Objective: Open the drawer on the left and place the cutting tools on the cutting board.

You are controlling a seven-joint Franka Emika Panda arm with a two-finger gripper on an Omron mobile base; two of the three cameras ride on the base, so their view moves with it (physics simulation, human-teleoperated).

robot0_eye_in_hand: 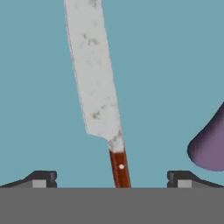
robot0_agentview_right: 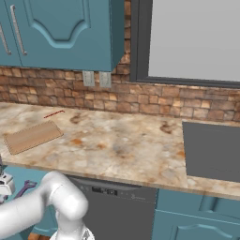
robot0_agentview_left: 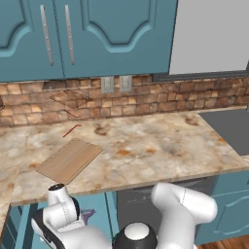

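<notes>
Two cutting tools lie on the teal floor of the drawer (robot0_eye_in_hand: 39,87), which is already open below the counter edge. Seen from the hand, the knife (robot0_eye_in_hand: 98,87) lies between the spread fingertips of the gripper (robot0_eye_in_hand: 111,180), its reddish handle nearest; nothing is gripped yet. The purple peeler (robot0_eye_in_hand: 210,146) sits just beside it, and probably is the purple shape by the arm in the base views. On the counter, the cutting board (robot0_agentview_left: 69,159) holds neither tool, so both transfers remain.
</notes>
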